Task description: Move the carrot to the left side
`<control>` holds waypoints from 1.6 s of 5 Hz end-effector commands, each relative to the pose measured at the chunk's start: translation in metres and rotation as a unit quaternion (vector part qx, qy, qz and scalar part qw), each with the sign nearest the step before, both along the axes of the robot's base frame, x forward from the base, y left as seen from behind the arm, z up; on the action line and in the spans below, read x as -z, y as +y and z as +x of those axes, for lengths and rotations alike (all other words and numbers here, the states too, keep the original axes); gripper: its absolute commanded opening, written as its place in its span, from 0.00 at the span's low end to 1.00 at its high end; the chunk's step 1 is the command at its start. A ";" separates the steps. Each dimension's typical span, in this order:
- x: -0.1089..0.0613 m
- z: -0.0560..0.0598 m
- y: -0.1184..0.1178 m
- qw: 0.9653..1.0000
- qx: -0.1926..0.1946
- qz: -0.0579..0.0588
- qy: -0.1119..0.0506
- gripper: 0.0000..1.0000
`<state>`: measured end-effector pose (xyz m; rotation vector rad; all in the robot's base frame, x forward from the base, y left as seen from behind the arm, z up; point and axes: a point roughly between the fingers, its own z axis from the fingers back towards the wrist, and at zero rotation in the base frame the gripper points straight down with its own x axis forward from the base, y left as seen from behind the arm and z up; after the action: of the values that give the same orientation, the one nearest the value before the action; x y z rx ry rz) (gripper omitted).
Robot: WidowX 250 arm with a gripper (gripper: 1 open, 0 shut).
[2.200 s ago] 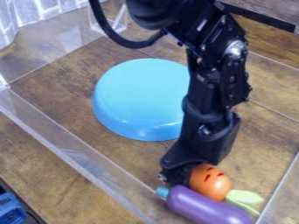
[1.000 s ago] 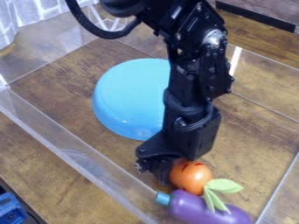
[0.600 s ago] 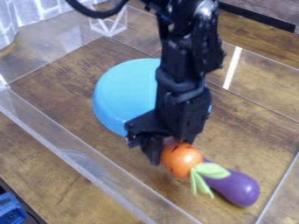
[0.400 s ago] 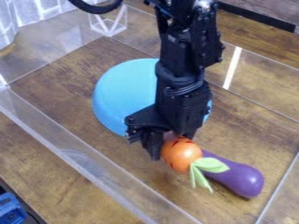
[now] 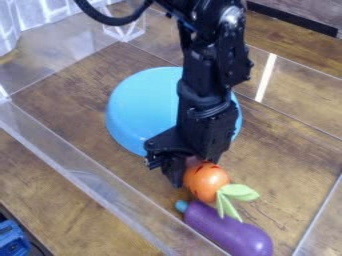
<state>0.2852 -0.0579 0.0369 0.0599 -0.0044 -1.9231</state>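
Note:
The carrot point(image 5: 206, 184) is a small glossy orange toy with a light green leafy top pointing right. It sits low over the wooden floor of the clear box, just off the near right edge of the blue plate point(image 5: 144, 108). My gripper point(image 5: 189, 176) points straight down from the black arm and is shut on the carrot's left side. One dark finger point(image 5: 171, 168) shows to the left of the carrot, and the other finger is hidden behind it.
A purple toy eggplant point(image 5: 230, 235) with a teal stem lies just in front of the carrot, near the clear front wall point(image 5: 94, 185). Clear walls ring the wooden floor point(image 5: 67, 120). The plate fills the middle.
My gripper has carried the carrot to the left, from the right front corner to the plate's edge. The eggplant has shifted from the carrot's right to in front of it.

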 end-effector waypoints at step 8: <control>-0.073 0.030 0.057 0.989 0.132 -0.005 -0.072 0.00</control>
<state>0.3130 0.0016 0.0993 0.1684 -0.1052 -2.1690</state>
